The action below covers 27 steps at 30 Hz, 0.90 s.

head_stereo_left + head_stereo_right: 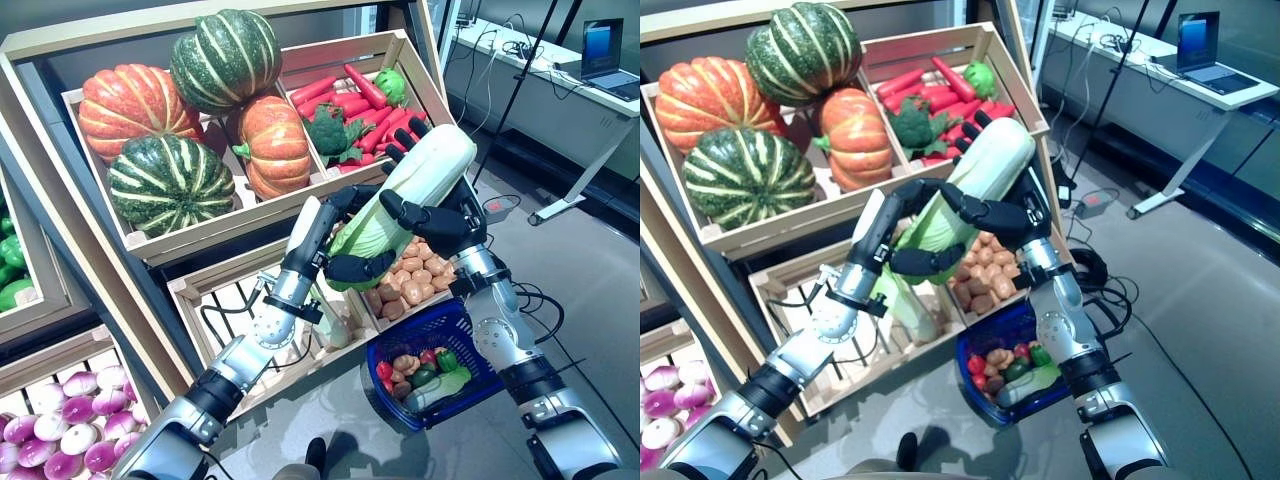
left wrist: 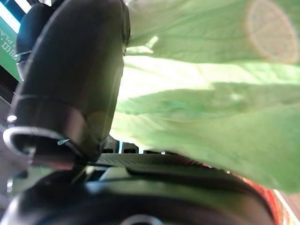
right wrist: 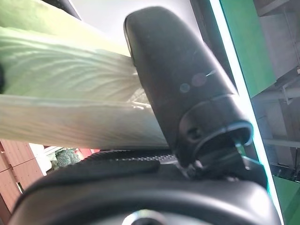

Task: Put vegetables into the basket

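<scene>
My left hand holds one long pale-green and white cabbage [image 1: 415, 190] in the air in front of the wooden stand, tilted with its white end up. My left hand [image 1: 352, 268] is curled round its leafy lower end [image 2: 211, 93]. My right hand [image 1: 430, 222] is open against its upper, whiter part; its thumb [image 3: 183, 89] lies against the pale leaves [image 3: 70, 103]. The blue basket [image 1: 452, 330] stands on the floor below the hands and holds small red, green and brown vegetables and a long pale one [image 1: 440, 388].
The slanted wooden stand [image 1: 150, 240] with its crates rises right behind the hands. A white desk [image 1: 560, 90] with a laptop stands at the back right. Grey floor [image 1: 590, 290] lies to the right of the basket.
</scene>
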{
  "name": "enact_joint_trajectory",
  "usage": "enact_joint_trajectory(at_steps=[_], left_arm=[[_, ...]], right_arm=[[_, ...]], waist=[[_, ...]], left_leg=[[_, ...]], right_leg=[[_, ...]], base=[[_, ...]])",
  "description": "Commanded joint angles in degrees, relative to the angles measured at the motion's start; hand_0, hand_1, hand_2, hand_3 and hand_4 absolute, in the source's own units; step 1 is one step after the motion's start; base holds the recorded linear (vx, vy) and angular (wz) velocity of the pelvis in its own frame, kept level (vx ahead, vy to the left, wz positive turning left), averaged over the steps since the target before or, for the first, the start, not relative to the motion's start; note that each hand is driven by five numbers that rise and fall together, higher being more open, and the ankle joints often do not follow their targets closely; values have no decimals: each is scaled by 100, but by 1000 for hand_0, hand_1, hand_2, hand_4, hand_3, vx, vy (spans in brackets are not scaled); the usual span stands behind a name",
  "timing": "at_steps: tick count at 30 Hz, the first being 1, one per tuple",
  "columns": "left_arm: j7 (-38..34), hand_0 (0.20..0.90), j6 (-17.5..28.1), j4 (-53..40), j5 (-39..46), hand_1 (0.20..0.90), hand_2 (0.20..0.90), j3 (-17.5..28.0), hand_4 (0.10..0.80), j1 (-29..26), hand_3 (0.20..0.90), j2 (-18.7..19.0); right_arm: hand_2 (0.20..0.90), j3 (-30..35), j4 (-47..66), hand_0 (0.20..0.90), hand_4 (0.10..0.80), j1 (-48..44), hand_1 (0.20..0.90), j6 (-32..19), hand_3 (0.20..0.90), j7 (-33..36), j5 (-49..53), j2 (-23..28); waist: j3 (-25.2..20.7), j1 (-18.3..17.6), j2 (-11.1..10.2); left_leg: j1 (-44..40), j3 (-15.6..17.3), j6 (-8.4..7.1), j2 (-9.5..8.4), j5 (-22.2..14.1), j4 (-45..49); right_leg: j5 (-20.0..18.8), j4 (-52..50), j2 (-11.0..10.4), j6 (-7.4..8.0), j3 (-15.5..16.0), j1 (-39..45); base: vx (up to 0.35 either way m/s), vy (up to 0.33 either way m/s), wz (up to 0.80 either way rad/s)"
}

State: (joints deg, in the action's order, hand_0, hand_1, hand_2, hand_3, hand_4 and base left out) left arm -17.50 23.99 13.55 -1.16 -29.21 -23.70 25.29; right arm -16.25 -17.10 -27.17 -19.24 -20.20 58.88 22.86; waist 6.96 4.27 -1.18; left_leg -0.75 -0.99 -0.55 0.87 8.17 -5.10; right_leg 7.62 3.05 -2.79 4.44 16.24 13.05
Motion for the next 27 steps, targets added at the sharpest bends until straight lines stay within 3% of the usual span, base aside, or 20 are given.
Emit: enact_joint_trajectory(at_steps=[1,2,3,4,5,6,27], left_arm=[[227,300,24,461,-295,300,300,-295,400,-8,300,160],[225,300,23,460,-298,300,300,-296,400,-6,300,160],[223,300,25,476,-302,300,300,-307,400,-9,300,159],[214,300,24,487,-309,300,300,-313,400,-12,300,158],[211,300,41,503,-318,300,300,-310,400,-3,300,164],[209,300,30,493,-319,300,300,-315,400,7,300,171],[239,300,-70,655,-392,300,300,-365,400,101,300,168]], right_arm=[[900,1015,1059,900,800,-1227,900,-1206,900,-194,308,56],[900,1014,1057,900,800,-1225,900,-1214,900,-200,312,55],[796,1015,1054,796,731,-1231,796,-1232,796,-222,339,56],[484,1014,1058,484,522,-1234,484,-1254,484,-253,360,47],[484,1022,1077,484,522,-1238,484,-1273,484,-273,392,54],[300,1024,1096,300,400,-1234,300,-1287,300,-313,417,49],[300,1144,1155,300,400,-1301,300,-1357,300,-352,428,163]], waist=[[-500,43,-141],[-500,44,-141],[-501,44,-145],[-500,43,-146],[-502,43,-146],[-504,41,-145],[-502,44,-153]], left_leg=[[-468,133,-185,165,-731,10],[-468,133,-185,165,-730,10],[-470,131,-183,164,-734,10],[-470,135,-183,164,-735,10],[-468,138,-181,166,-733,10],[-472,143,-182,168,-735,10],[-476,143,-194,185,-729,10]], right_leg=[[-825,105,-254,-18,-247,-385],[-825,104,-254,-18,-247,-386],[-825,104,-253,-17,-250,-386],[-827,109,-253,-15,-249,-384],[-829,109,-252,-16,-248,-385],[-827,106,-252,-15,-247,-387],[-820,95,-243,-17,-263,-384]], base=[[0,0,0],[0,0,0],[0,0,0],[0,0,0],[0,0,0],[0,0,0],[0,0,0]])
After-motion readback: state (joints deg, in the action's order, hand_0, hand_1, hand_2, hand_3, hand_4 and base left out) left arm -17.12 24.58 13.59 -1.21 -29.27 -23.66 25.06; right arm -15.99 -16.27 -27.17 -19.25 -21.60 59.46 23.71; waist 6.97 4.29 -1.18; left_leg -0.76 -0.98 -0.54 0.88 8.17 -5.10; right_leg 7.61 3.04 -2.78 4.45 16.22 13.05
